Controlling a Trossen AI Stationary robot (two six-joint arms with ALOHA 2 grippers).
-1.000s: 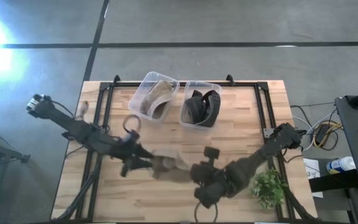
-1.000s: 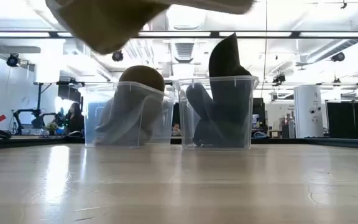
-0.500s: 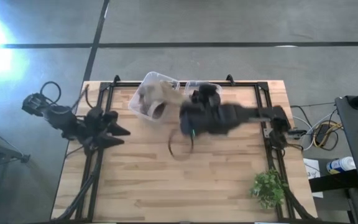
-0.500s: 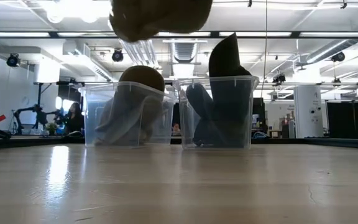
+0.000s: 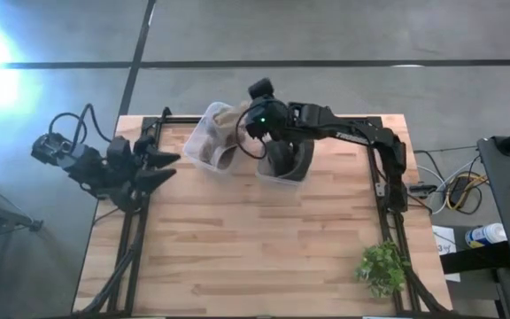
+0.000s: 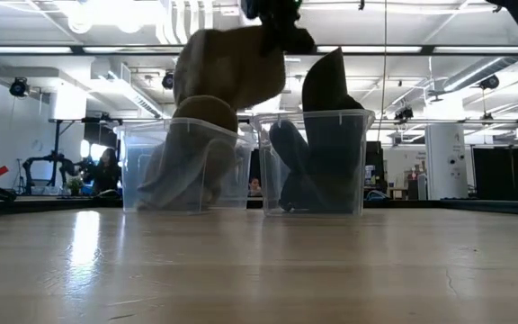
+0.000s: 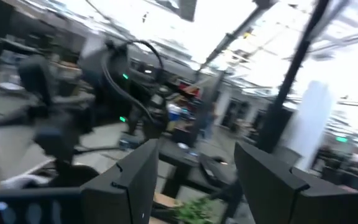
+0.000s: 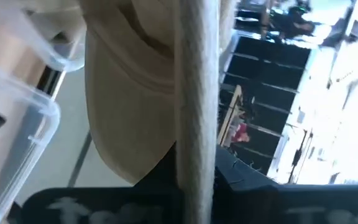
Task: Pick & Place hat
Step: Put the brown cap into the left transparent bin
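A tan hat [image 6: 226, 70] hangs above the left clear bin [image 6: 183, 166], which holds other tan hats [image 5: 212, 146]. The right clear bin [image 5: 286, 152] holds dark hats. My right gripper [image 5: 249, 124] is high over the far edge between the two bins, shut on the tan hat [image 5: 230, 124]; the right wrist view shows the hat [image 8: 129, 93] close up beside the bin rim [image 8: 17, 93]. My left gripper [image 5: 168, 166] waits open at the table's left edge, its fingers [image 7: 138, 183] spread, touching nothing. My right gripper [image 6: 272, 16] holds the tan hat by its upper right part [image 6: 261, 40], coming from above. The hat is lifted clear and hangs below the fingers, its lower edge [image 6: 196, 99] just above the left bin's rim. The gripper's own body hides the exact place of contact.
Both bins stand at the table's far edge, side by side. A small green plant [image 5: 382, 268] sits at the near right corner. Black frame rails [image 5: 140, 204] run along the table's left and right sides. Bare wood [image 5: 255, 239] fills the middle and near part.
My right gripper has carried the tan hat from the table's middle up and toward the far edge, to above the left bin, the hat swinging below it. My left gripper has left the hat and drawn back toward the table's left edge.
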